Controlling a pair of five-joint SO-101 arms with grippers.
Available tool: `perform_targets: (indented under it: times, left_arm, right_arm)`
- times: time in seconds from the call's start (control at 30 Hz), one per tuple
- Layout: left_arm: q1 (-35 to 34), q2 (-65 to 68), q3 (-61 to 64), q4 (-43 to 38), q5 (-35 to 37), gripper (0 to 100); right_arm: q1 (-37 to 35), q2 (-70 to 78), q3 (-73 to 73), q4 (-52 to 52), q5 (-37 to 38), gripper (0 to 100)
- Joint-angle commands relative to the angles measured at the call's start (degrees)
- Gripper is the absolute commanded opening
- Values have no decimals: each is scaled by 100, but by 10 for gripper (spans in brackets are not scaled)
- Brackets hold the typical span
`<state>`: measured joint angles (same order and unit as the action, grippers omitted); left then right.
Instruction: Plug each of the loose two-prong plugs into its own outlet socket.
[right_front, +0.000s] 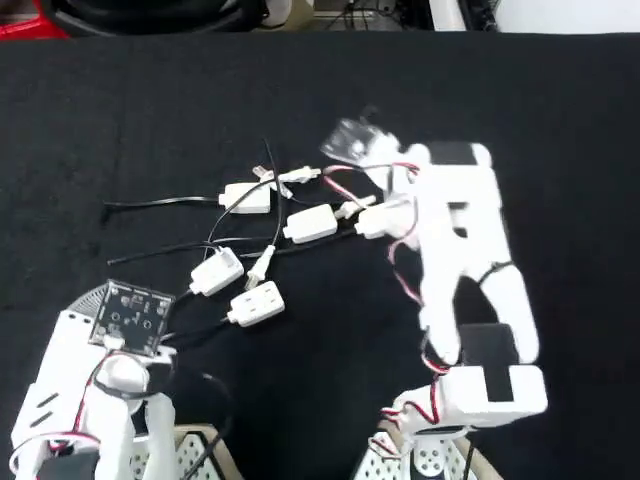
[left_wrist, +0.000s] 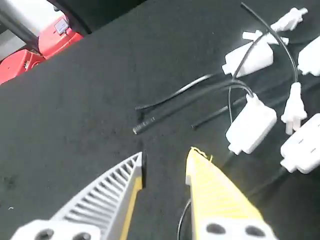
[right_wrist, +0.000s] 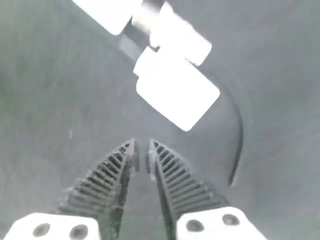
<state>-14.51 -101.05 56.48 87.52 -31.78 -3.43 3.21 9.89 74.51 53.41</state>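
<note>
right gripper: fingers together, empty, just beside rightmost outlet socket | left gripper: fingers apart, empty, well apart from it | loose plug: near it

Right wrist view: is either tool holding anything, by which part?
Nothing is held. The right tool is nearly closed on nothing, short of the white block; the left tool is open, empty.

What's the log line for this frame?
left gripper: open, empty | right gripper: nearly shut, empty | plug: loose, unplugged
</note>
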Motion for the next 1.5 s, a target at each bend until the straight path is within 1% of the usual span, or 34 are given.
perform_targets:
  times: [0.0,0.1,0.23,0.37,0.43,0.5,0.6,0.8,0.9,1.03,1.2,1.37,1.47]
  left_arm:
    - [-75,316,154,-607,158,149]
    - [-84,440,558,-1116,580,149]
    - [145,448,1376,-1679,1231,149]
    - [136,448,1859,-1987,1213,149]
    - [119,448,2035,-2040,1143,149]
    - [119,448,2281,-2154,1037,149]
    - [119,448,2633,-2435,844,149]
    - [119,448,3284,-2927,563,148]
    - [127,448,3415,-3007,466,148]
    - [145,448,3433,-3015,440,148]
    - [154,448,3433,-2998,457,148]
    - [145,448,3433,-2989,466,148]
    - [145,448,3433,-2989,466,148]
  right_arm:
    - [-475,268,-919,193,-1037,132]
    - [-615,875,-1481,273,-2646,118]
    - [-448,1851,-2360,255,-5011,105]
    - [-343,2791,-3354,536,-7341,106]
    - [-325,3187,-3855,809,-8088,106]
    - [-334,3512,-4347,1125,-8563,106]
    - [-334,3925,-5103,1618,-8949,106]
    - [-422,4637,-6448,2374,-9415,106]
    - [-536,5015,-6879,2470,-9688,106]
    - [-571,5455,-7327,2470,-9864,106]
    - [-624,5701,-7512,2602,-10031,109]
    - [-844,5710,-7196,2637,-10031,211]
    - [-1002,5701,-6958,2637,-10031,212]
